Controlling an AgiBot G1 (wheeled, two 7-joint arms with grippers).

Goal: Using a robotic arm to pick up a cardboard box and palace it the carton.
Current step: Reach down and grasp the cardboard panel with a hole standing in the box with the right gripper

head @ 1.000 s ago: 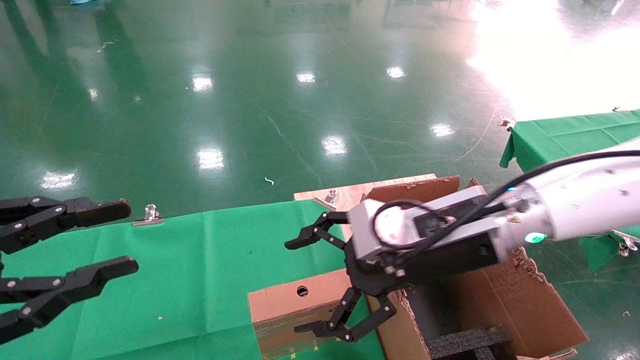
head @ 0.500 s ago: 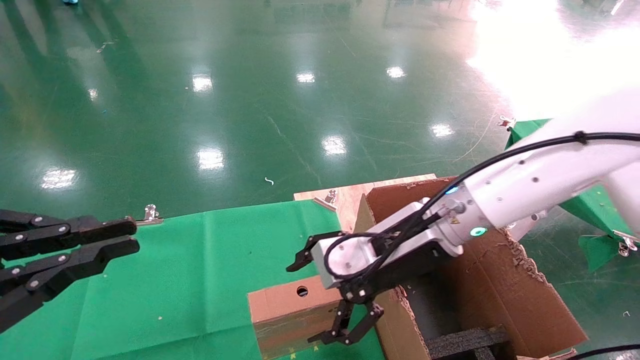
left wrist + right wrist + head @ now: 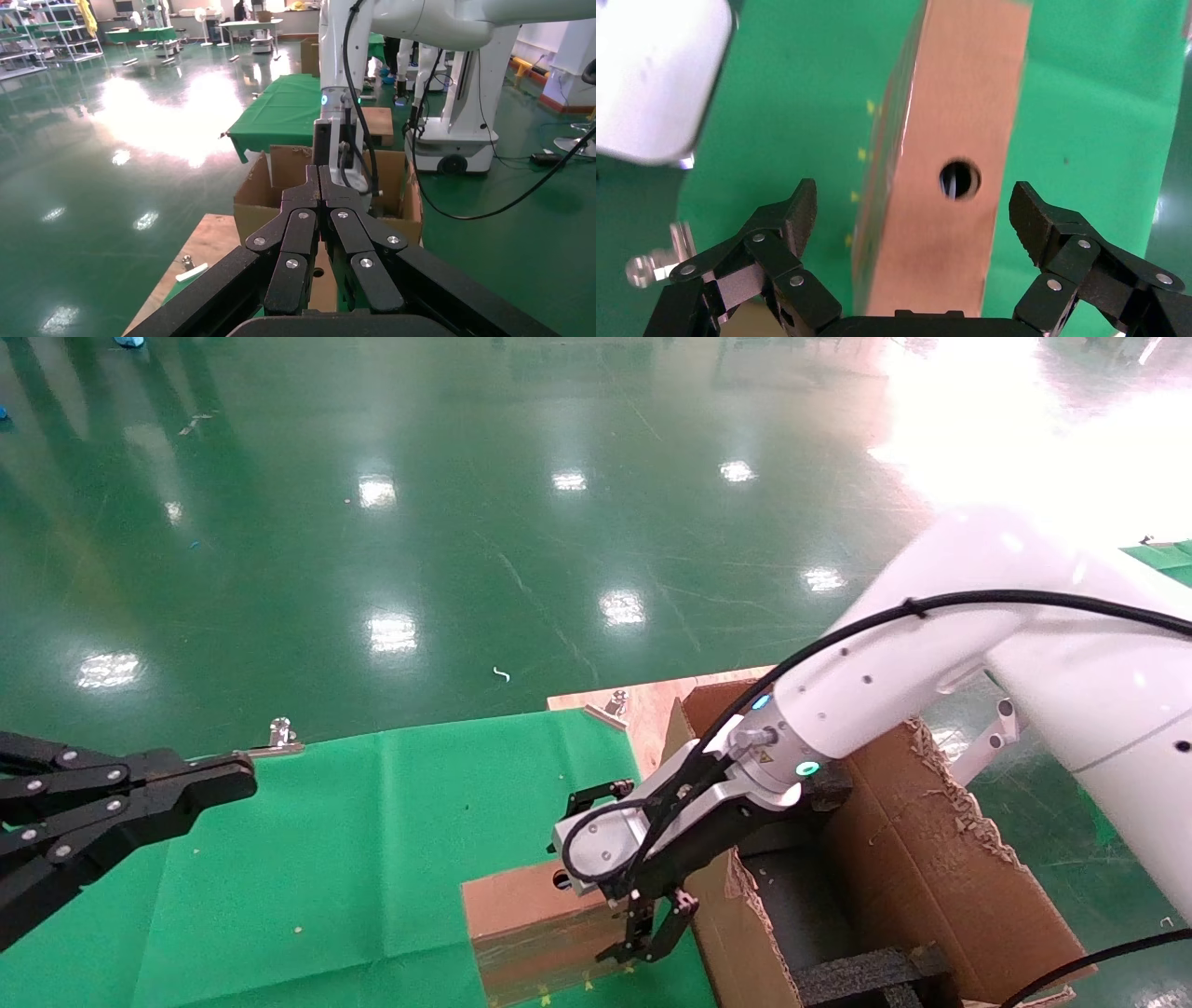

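Green-clothed table (image 3: 372, 859) at lower centre: right tool (image 3: 912, 210) straddles the cardboard box (image 3: 947, 168), released; next, clench. Left tool (image 3: 321, 184) idles clenched, lower left.

small brown cardboard box (image 3: 521, 919), round hole on top, standing on edge just beside the big open carton (image 3: 931, 859); robotic arm (image 3: 894, 710) above both.

your right gripper (image 3: 912, 210) is spread wide, fingers (image 3: 789, 217) astride the cardboard box (image 3: 951, 140), its round hole (image 3: 959, 178) between them.
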